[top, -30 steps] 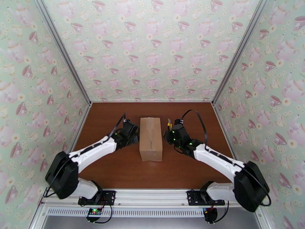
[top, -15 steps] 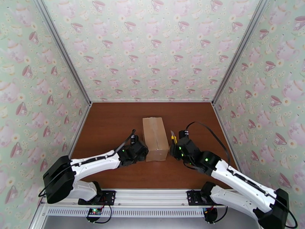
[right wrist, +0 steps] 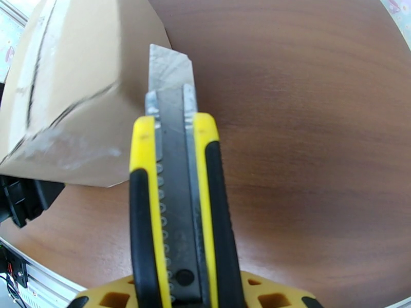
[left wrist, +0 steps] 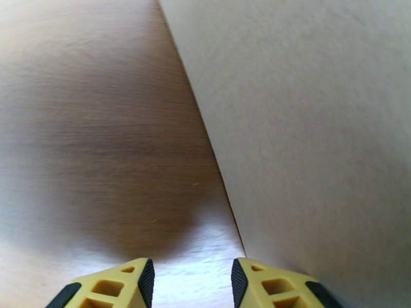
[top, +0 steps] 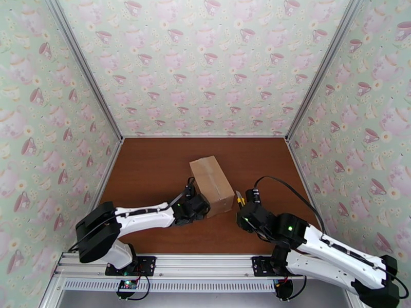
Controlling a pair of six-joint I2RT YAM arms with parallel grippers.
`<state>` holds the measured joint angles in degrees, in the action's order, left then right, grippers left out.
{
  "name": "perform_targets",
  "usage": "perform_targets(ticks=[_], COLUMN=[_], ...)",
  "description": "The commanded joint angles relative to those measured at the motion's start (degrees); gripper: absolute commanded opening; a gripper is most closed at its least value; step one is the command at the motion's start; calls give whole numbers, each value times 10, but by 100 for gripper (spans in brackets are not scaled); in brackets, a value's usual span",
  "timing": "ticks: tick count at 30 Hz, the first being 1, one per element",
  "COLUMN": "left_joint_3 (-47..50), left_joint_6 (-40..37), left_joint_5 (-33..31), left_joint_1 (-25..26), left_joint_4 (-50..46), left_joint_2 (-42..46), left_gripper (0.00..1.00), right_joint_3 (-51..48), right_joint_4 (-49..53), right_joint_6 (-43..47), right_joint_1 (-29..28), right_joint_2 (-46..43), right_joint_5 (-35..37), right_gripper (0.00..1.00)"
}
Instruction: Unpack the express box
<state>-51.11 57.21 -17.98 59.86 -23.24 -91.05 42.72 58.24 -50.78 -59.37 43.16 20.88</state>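
The express box [top: 210,183] is a plain brown carton lying on the wooden table [top: 149,165], turned so its near end points right. Its flaps are closed, with tape along the seam [right wrist: 36,73]. My left gripper [top: 199,207] sits low at the box's near-left corner. In the left wrist view the left gripper [left wrist: 190,283] is open, nothing lies between its yellow fingers [left wrist: 128,283], and the box wall [left wrist: 308,124] runs along the right one. My right gripper [top: 244,211] is shut on a yellow-and-black utility knife [right wrist: 174,201]. Its blade [right wrist: 169,68] is out, just right of the box's near corner [right wrist: 77,98].
Teacup-patterned walls [top: 205,73] close in the table at the back and both sides. An aluminium rail [top: 205,265] carrying the arm bases runs along the near edge. Bare wood lies behind the box and to its right [right wrist: 308,124].
The box has turned, its near end swinging right. My left gripper moved nearer and rightward along the box's left side. My right gripper drew back toward the near edge with the knife.
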Motion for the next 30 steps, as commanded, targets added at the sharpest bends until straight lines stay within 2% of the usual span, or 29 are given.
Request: perform_targets(ticks=[1,5,15,22,30], left_joint_3=[-25,-33,-7,-52,-84], left_joint_6=[-7,-11,-21,-51,-87], left_joint_5=[9,2,-37,-59,-62], left_joint_1=[5,7,6,4,-21], left_joint_4=[25,11,-105,-148,-140], left_joint_2=[-21,-15,91,117,119], left_gripper=[46,46,47,48,48], right_joint_3=[-8,-9,-12,-3,3], right_joint_4=[39,43,-6,-10,-10], right_joint_6=[-16,-8,16,-9,-37], right_joint_1=[-8,-10,-15,-64,-111], right_joint_2=[-21,-35,-21,-10,26], right_joint_5=[18,18,4,29,57], right_gripper=[0,0,0,0,0])
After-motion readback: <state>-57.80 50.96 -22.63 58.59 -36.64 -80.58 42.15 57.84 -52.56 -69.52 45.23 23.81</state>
